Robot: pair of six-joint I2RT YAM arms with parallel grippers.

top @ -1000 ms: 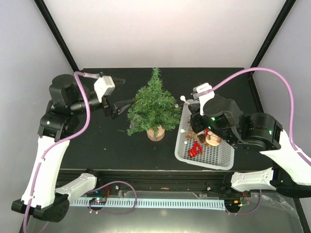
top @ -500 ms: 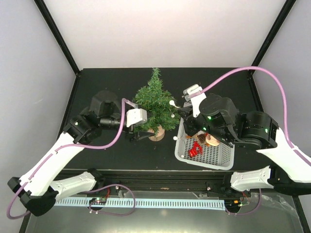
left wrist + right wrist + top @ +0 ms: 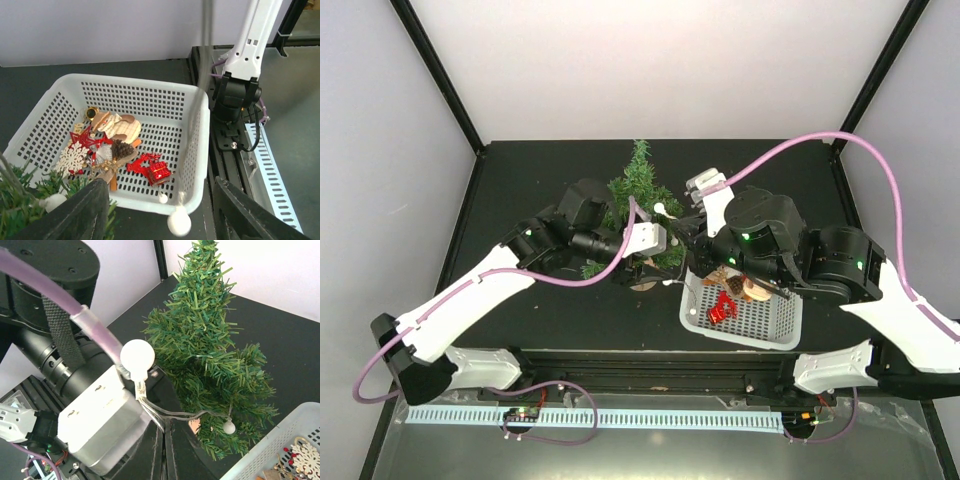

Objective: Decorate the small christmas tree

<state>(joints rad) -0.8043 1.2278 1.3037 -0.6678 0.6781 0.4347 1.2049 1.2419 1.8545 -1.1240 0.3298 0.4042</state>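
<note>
The small christmas tree (image 3: 638, 200) stands mid-table on its wooden disc; the right wrist view shows it too (image 3: 210, 335). My right gripper (image 3: 693, 228) hovers just right of the tree, shut (image 3: 164, 431) on the clear wire of a light string (image 3: 165, 412) with white bulbs (image 3: 137, 356). My left arm reaches across the tree's front. Its gripper (image 3: 655, 270) is open (image 3: 165, 220). One white bulb (image 3: 178, 222) hangs between the fingers (image 3: 90, 210), touching neither. Tree needles (image 3: 20, 192) show at the lower left of the left wrist view.
A white basket (image 3: 760, 322) sits right of the tree, beside my left gripper, its rim in the left wrist view (image 3: 150, 82). It holds a red reindeer (image 3: 150, 169), a snowflake (image 3: 71, 158), a pinecone and other ornaments. The right arm's base (image 3: 240, 85) stands beyond the basket.
My left arm swung from the tree's left side across its front to the basket's corner, its jaws narrowing. My right gripper drifted a little left with the light string.
</note>
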